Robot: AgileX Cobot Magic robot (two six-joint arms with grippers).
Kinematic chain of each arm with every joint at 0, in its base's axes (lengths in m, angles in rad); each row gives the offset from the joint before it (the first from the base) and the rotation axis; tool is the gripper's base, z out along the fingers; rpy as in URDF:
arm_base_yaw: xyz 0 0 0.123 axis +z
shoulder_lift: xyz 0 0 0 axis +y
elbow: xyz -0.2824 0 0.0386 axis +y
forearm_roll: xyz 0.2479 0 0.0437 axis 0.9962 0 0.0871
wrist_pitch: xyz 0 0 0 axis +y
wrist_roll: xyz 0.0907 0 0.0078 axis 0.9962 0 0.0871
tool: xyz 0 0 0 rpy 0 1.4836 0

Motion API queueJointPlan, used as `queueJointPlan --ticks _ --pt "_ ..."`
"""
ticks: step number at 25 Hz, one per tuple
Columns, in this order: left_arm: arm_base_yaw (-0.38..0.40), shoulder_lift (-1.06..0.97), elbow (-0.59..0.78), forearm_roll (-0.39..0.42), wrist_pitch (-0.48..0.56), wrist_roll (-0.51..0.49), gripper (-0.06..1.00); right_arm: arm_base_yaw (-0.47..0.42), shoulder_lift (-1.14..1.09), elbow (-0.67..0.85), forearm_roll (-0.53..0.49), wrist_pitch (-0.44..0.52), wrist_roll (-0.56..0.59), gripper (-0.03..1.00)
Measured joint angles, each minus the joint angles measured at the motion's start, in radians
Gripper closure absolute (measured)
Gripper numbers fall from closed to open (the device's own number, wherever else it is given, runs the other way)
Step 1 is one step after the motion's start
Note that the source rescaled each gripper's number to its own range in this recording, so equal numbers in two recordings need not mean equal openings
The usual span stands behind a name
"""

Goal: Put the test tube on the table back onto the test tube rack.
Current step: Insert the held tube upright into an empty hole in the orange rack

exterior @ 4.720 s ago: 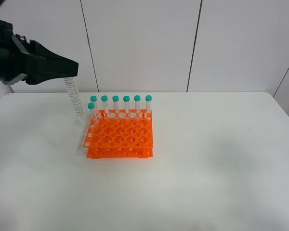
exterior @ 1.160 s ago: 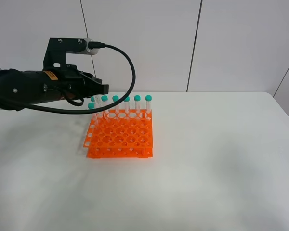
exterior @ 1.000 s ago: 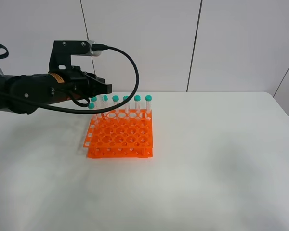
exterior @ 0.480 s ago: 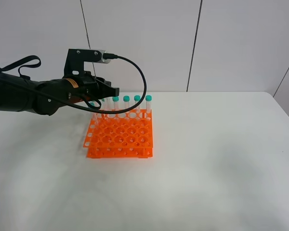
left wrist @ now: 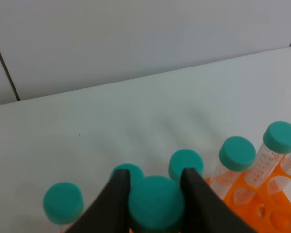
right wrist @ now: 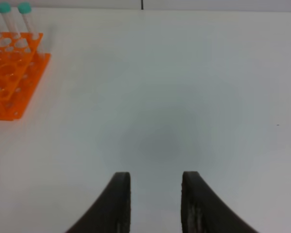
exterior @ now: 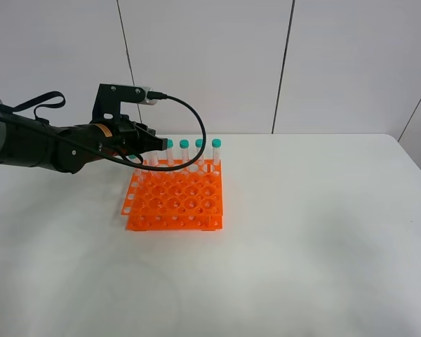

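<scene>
Left gripper (left wrist: 155,188) is clamped on the teal-green screw cap of the slim clear plastic test tube (left wrist: 156,208). The black fingers (left wrist: 115,206) press the cap from both sides. The tube hangs at the back-left corner of the bright orange square plastic test tube rack (exterior: 174,200). Can't tell if its tip is in a hole, the arm blocks that. The held cap is just beside the other teal-capped tubes (left wrist: 237,153) standing in the rack's back row. In the overhead view four of those caps show clear of the arm. Right gripper (right wrist: 155,201) has its fingers apart with nothing between them. It hovers over the bare large white tabletop (right wrist: 194,87), well apart from the rack. The rack sits flat on the tabletop.
</scene>
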Motion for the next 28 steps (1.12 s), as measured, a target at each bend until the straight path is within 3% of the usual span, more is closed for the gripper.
queueJointPlan --ticks 28 --pt "0.010 0.088 -0.001 0.021 -0.047 -0.028 0.94 0.000 0.000 0.000 0.003 0.000 0.000 0.68"
